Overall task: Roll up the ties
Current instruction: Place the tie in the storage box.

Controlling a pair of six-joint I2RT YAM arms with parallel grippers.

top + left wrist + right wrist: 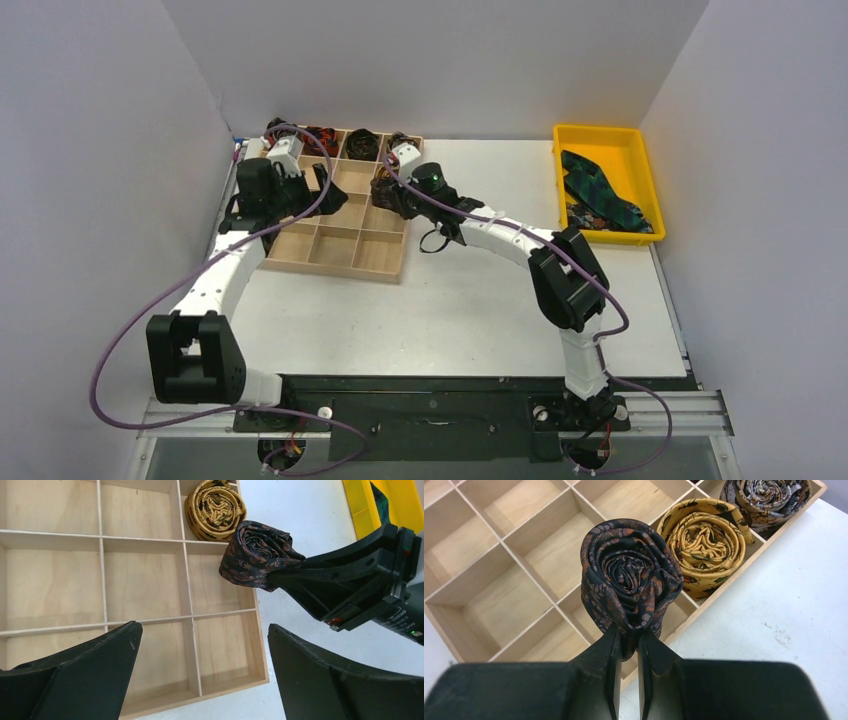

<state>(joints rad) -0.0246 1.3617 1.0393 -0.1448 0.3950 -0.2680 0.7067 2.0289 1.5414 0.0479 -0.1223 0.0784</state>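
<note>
Pinching the dark coiled tie [631, 577], right tool [626, 645] bears small illegible lettering [400, 614].

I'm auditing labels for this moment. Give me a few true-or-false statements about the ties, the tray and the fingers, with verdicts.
1. The right gripper has its fingers shut on a rolled dark brown tie. True.
2. The left gripper is holding a tie. False: its fingers are open with nothing between them.
3. A gold tie lies coiled in a compartment of the wooden tray. True.
4. The yellow bin has nothing in it. False: green-blue ties lie in it, unrolled.
</note>
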